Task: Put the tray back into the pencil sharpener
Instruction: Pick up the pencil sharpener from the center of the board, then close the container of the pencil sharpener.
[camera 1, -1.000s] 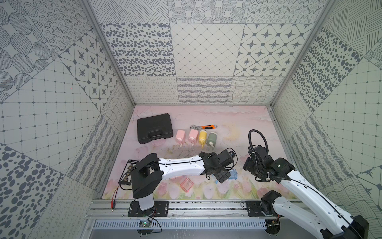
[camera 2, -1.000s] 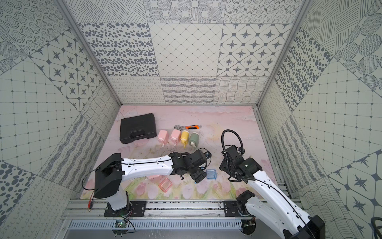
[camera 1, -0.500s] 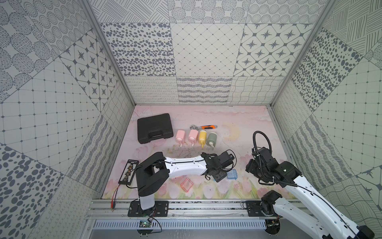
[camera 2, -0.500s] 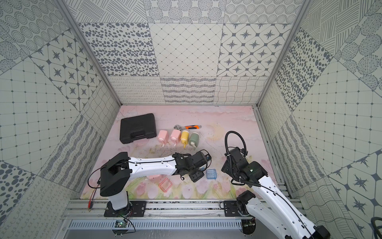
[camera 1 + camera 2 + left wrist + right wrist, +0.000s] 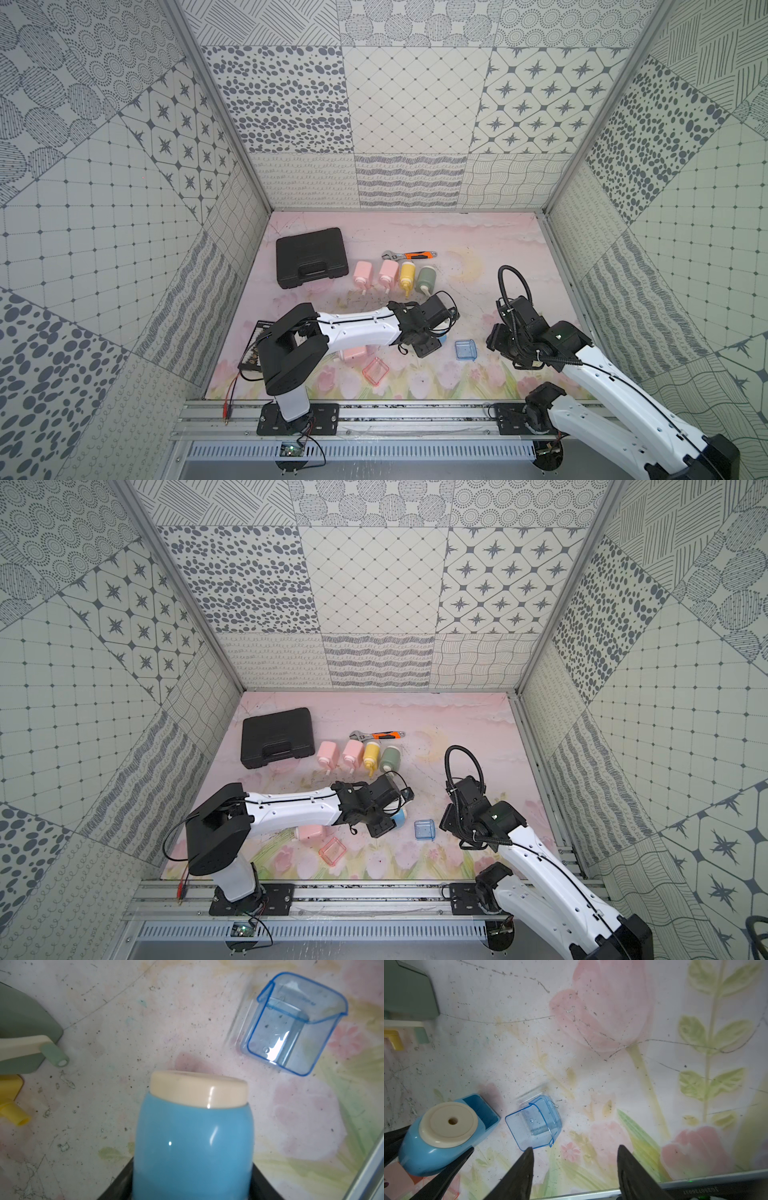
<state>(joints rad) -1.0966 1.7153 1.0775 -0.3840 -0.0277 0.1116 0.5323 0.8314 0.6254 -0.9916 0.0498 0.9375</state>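
I'm looking into a booth of patterned grey-and-white wall panels (image 5: 411, 104). The desk (image 5: 490, 249) is a pink mat printed with tulips and speckled with dark grit. At the back left lies a shut black case (image 5: 311, 262). Beside it is a row of four sharpeners (image 5: 390, 274), two pink, one yellow and one green, with an orange-handled wrench (image 5: 409, 255) behind them.

My left tool (image 5: 439, 1139) is clamped on the blue pencil sharpener (image 5: 193, 1136), a jaw pressed to each flank. Its tray slot (image 5: 481, 1111) faces outward and stands empty. The blue tray (image 5: 465, 349) lies on the desk just beside the sharpener, between the two tools, mouth tilted up. My right tool (image 5: 574, 1147) holds nothing. Its jaws are apart, and one fingertip (image 5: 529, 1153) is at the tray's rim in the right wrist view. A pink tray (image 5: 375, 370) sits near the front edge.

Against a second ago, the tray has not shifted. The left wrist has drawn back slightly, leaving a gap between its tool and the tray.
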